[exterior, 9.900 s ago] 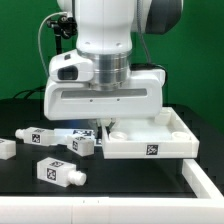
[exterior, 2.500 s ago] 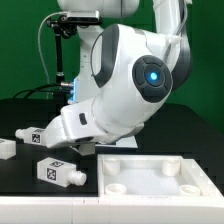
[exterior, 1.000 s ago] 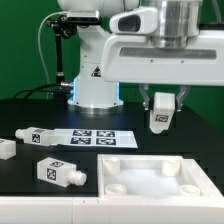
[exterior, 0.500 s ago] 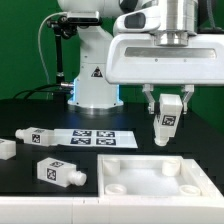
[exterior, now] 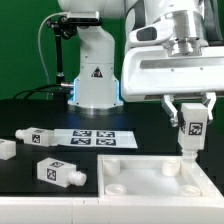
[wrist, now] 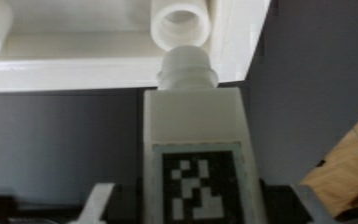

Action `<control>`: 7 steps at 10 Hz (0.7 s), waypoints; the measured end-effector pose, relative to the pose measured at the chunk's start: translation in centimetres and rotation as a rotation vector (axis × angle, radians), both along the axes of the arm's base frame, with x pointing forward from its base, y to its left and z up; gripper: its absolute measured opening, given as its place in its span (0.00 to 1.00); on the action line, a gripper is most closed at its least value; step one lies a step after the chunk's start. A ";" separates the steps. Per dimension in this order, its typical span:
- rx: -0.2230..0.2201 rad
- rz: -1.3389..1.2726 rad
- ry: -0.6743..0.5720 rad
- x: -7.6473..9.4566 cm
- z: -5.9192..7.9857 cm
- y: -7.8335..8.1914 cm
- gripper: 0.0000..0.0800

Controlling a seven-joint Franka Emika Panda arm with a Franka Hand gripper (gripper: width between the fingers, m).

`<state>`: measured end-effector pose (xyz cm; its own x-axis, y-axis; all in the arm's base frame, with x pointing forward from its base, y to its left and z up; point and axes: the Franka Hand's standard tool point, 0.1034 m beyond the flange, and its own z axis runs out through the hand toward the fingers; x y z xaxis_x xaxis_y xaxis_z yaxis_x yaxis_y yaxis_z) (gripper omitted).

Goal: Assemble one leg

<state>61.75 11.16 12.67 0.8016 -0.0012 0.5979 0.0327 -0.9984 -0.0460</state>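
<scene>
end effector (exterior: 190, 117) around leg (exterior: 189, 134), spare legs (exterior: 60, 172) exterior-only

The marker board (exterior: 100, 138) lies flat on the black tabletop (exterior: 150, 118). Nearer the camera than the board, toward the exterior view's right, sits a wide white panel (exterior: 140, 162) with round corner sockets. To the board's left lie loose white posts: one tagged post (exterior: 36, 134) just beside it, another (exterior: 58, 171) nearer the camera, and a third piece (exterior: 5, 148) cut by the frame edge.
</scene>
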 end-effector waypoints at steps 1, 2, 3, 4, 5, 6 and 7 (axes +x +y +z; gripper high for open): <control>-0.004 0.004 0.000 0.0 0.0 -0.1 0.36; -0.010 0.010 0.000 0.0 0.0 -0.1 0.36; -0.016 0.016 0.002 0.0 -0.2 -0.2 0.36; -0.041 0.033 0.003 0.1 -0.8 -0.9 0.36; -0.042 0.032 0.002 0.8 -1.3 -0.8 0.36; -0.040 0.036 -0.005 1.5 -1.4 -0.3 0.36; -0.041 0.037 -0.004 1.6 -1.8 -0.2 0.36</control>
<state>63.35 11.01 10.84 0.7981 0.0530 0.6002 0.0701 -0.9975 -0.0052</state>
